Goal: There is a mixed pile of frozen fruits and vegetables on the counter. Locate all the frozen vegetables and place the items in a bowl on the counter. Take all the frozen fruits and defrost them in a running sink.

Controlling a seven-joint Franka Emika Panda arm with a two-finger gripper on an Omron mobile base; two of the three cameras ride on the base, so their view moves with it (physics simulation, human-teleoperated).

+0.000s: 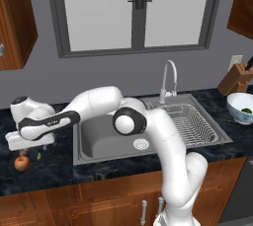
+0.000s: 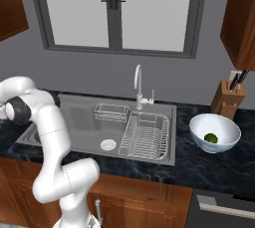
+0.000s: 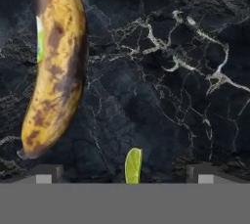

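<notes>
The gripper [image 3: 124,176] hangs over the counter [image 3: 185,96] with fingers wide apart, a small green bit [image 3: 133,165] between them and the banana [image 3: 56,66] alongside. A green ball [image 2: 211,138] sits in the bowl [image 2: 199,122].

You're looking at a counter [image 3: 161,71] of polished black stone, veined with pale marbling. The banana [image 3: 56,66] at ten o'clock in the hand view has smooth, matt yellow skin with brown speckles. The small green bit [image 3: 133,166] at six o'clock looks glossy. In the base views the sink [image 2: 79,122] is brushed grey steel, its faucet [image 2: 138,85] shiny chrome, its rack [image 2: 147,135] thin metal wire. The bowl [image 2: 199,127] at three o'clock looks like glazed white ceramic. The cabinets [image 1: 74,205] are warm, satin wood.
</notes>
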